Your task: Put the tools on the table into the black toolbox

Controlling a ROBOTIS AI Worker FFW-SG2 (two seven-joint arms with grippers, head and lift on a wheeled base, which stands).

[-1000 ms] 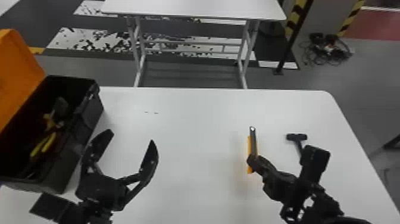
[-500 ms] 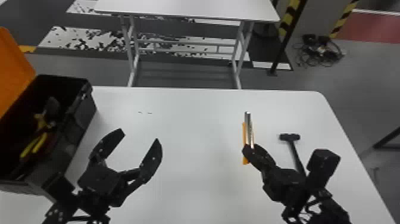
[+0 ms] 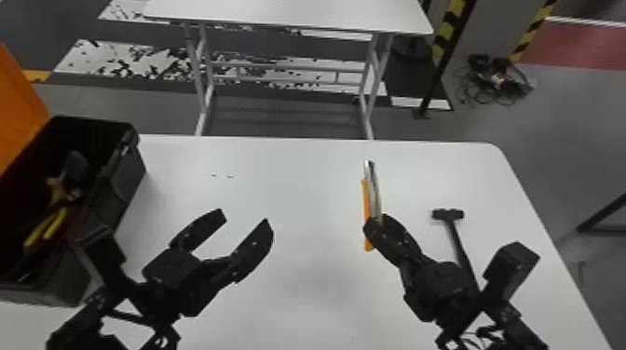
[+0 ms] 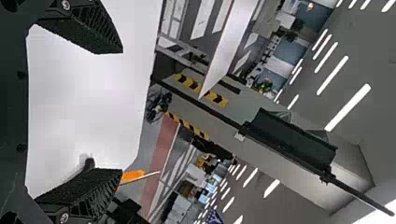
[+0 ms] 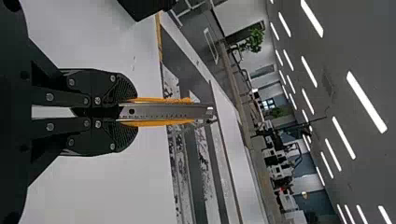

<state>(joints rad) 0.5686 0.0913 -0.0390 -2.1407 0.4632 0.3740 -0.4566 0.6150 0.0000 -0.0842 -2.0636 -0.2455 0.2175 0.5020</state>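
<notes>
Though tools lie in the black toolbox (image 3: pixel 122 181) toward the left edge of the table (image 3: pixel 302 186), I judge the job only part done. Inside: a yellow-handled tool (image 3: pixel 48 229) and a dark-headed tool (image 3: pixel 74 168); orange lid (image 3: pixel 18 107) up. Left to do, that I can make out: two pieces. One, the orange-and-silver tool (image 3: pixel 374 193), in my right gripper (image 3: pixel 375 225). Two, the hammer (image 3: pixel 448 214), on the table toward its right edge, head to the far side, handle running back toward my right arm.

Right gripper: clamped on the orange-and-silver tool by its near end, the rest jutting past the fingertips. Looks clear of the tabletop, over the right half. Left gripper (image 3: pixel 243 218): fingers spread well apart, nothing between them, near the black toolbox.

Next, my guess: carry the held piece leftward, perhaps handing it to the empty left gripper. A slip at the pass is the risk.
</notes>
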